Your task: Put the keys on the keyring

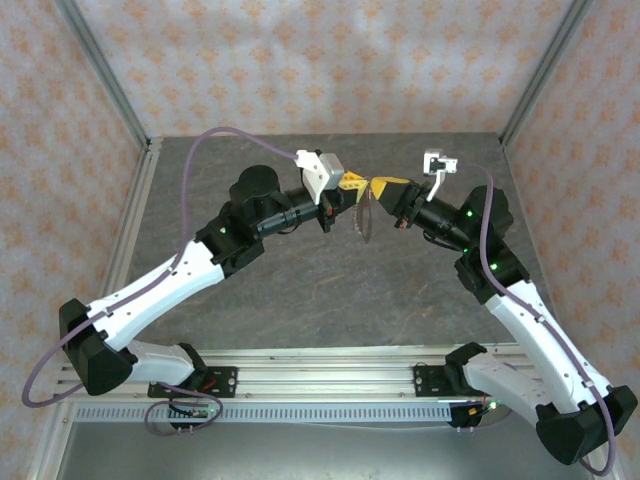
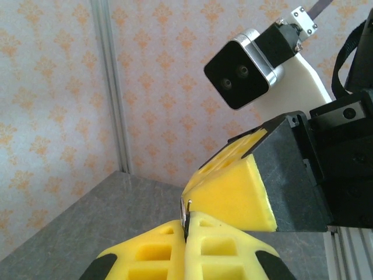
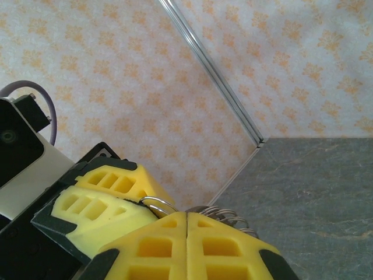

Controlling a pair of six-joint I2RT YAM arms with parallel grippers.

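Observation:
Both grippers meet tip to tip above the middle of the table. My left gripper [image 1: 352, 183] [image 2: 186, 228] is shut, with a thin silvery wire of the keyring [image 2: 185, 211] pinched edge-on between its yellow tips. My right gripper [image 1: 385, 188] [image 3: 186, 219] is shut too, and its yellow fingers [image 2: 233, 192] touch the left ones. In the right wrist view the silvery keyring [image 3: 156, 204] arcs from the left gripper's fingers [image 3: 105, 198] to my right tips, with several wire loops [image 3: 230, 216] just behind them. A thin loop [image 1: 362, 218] hangs below the meeting point. The keys are hidden.
The grey table [image 1: 330, 290] lies under the arms, framed by patterned walls with metal corner posts [image 1: 110, 75]. The right wrist's camera housing [image 2: 242, 70] sits close above the right gripper. An aluminium rail [image 1: 330, 360] runs along the near edge.

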